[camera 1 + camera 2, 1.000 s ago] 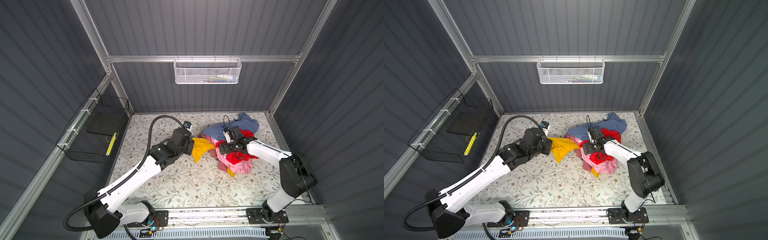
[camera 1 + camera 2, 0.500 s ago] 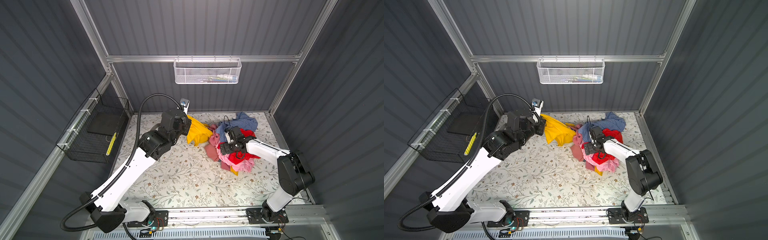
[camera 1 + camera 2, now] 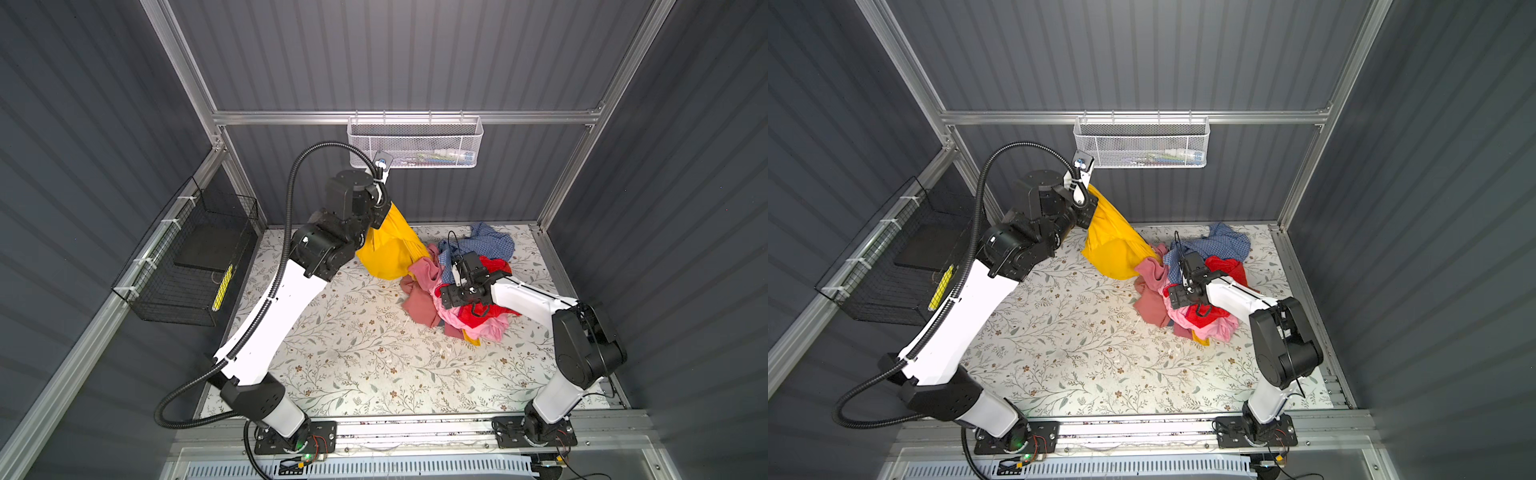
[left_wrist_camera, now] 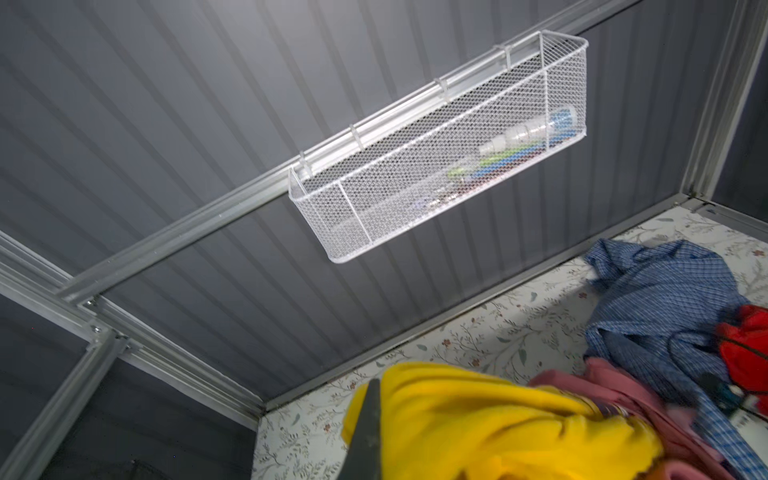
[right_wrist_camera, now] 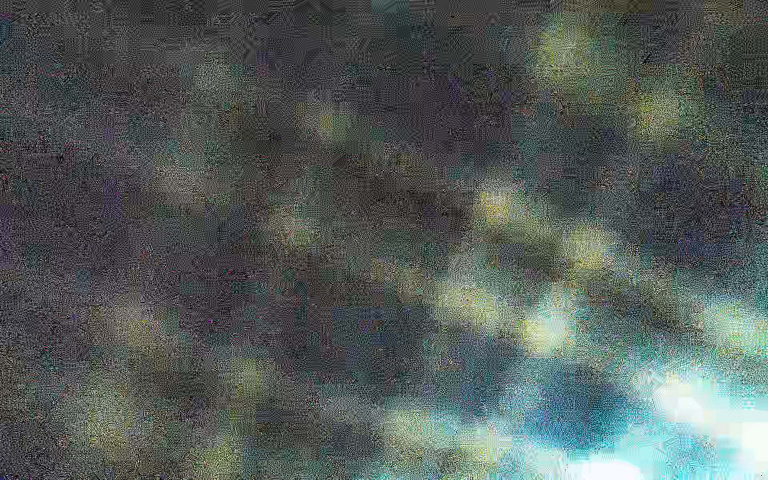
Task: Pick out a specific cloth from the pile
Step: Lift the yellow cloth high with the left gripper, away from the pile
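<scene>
Lifted higher than a second ago, the left end effector (image 3: 379,214) has carried the cloth (image 3: 390,253) up off the desk (image 3: 353,353) toward the back wall, while the right arm has stayed on the pile (image 3: 419,303).

In both top views the cloth is a plain mustard-yellow garment, hanging in long folds from its pinched top edge. Its lower end is drawn out sideways into the near-left edge of the pile, touching the dusty-rose garment (image 3: 1152,307) there. In the left wrist view it fills the lower frame as a soft, blurred yellow bunch (image 4: 478,428).

A small yellow scrap (image 3: 471,338) shows at the front of the pile; whether it belongs to the same garment cannot be told. The right wrist view is only noise. The left end effector's tips are buried in yellow fabric in both top views; the wrist view shows one dark finger (image 4: 369,428), cut off by the frame edge.

That left end effector is pressed together, pinching the cloth. The right end effector (image 3: 451,297) stands spread wide, resting down on the red and pink garments. Whether any fabric sits between its fingers cannot be told.
</scene>
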Controlling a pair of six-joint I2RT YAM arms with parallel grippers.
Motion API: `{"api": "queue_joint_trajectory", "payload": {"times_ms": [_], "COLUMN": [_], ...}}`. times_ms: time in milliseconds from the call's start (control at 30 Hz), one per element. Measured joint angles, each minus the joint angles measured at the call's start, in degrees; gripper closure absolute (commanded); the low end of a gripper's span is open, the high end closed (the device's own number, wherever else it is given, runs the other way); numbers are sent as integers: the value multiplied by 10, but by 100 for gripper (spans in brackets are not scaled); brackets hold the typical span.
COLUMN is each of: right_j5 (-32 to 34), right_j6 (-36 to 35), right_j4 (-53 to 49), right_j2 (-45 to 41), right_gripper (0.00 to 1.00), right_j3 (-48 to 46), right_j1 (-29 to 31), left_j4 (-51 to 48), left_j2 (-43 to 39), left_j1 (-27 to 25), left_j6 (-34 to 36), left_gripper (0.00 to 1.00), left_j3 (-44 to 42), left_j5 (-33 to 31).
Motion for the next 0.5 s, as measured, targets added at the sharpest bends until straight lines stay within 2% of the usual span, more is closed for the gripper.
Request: {"api": "queue_joint_trajectory", "payload": {"times_ms": [267, 500], "right_j5": [4, 4], "right_j6": [4, 8], "right_j4": [1, -2], "right_j2": [0, 0], "right_gripper": [1, 1], "right_j3": [1, 7], "right_j1": [-1, -4], "left_j4": [-27, 11], "left_j2": [171, 200], "left_j1": [78, 106], "left_j6": [15, 35], "left_gripper": [100, 100], "left_j3": [241, 259], "left_j5": [73, 105]}}
